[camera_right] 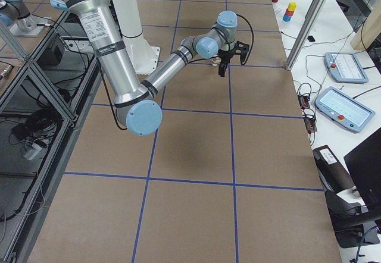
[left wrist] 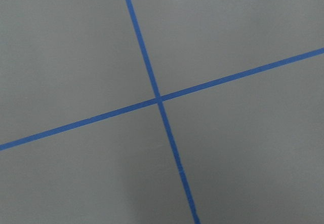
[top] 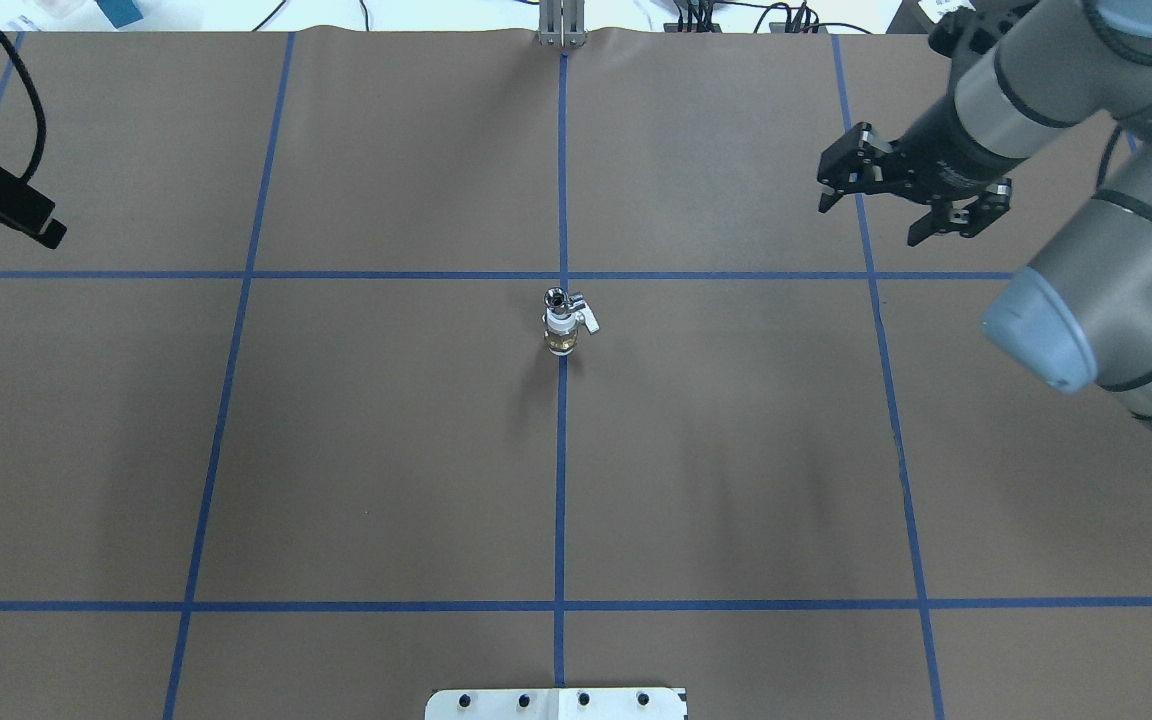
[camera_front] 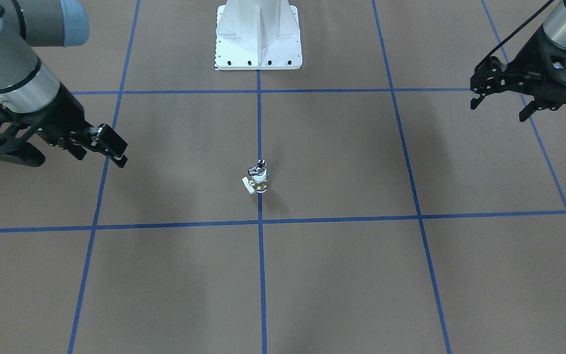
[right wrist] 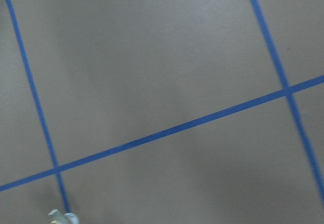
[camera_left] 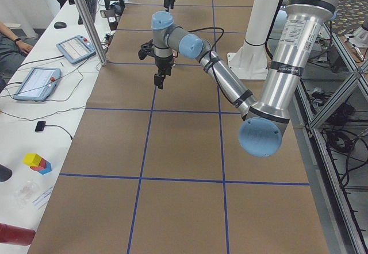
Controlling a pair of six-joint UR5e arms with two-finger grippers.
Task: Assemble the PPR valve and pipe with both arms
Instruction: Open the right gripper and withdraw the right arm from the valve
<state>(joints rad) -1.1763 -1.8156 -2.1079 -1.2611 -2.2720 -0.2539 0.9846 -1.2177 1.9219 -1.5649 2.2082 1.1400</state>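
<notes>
The PPR valve [camera_front: 261, 184], with its white collar, brass body and white side tab, stands upright on the centre blue line, also in the overhead view [top: 562, 334]. The chrome pipe [camera_front: 258, 167] sits on top of it [top: 558, 299]. No gripper touches them. My right gripper [top: 871, 218] is open and empty, raised far to the valve's right, and it also shows in the front view [camera_front: 74, 160]. My left gripper [camera_front: 499, 110] is open and empty, far off on the other side. Only one of its fingers [top: 31, 218] shows in the overhead view.
The white bolted pedestal base [camera_front: 258, 44] stands at the robot's side of the brown table. Blue tape lines [top: 561, 450] form a grid. The side views show tablets [camera_left: 37, 81] and coloured blocks [camera_left: 37, 163] on benches beside the table.
</notes>
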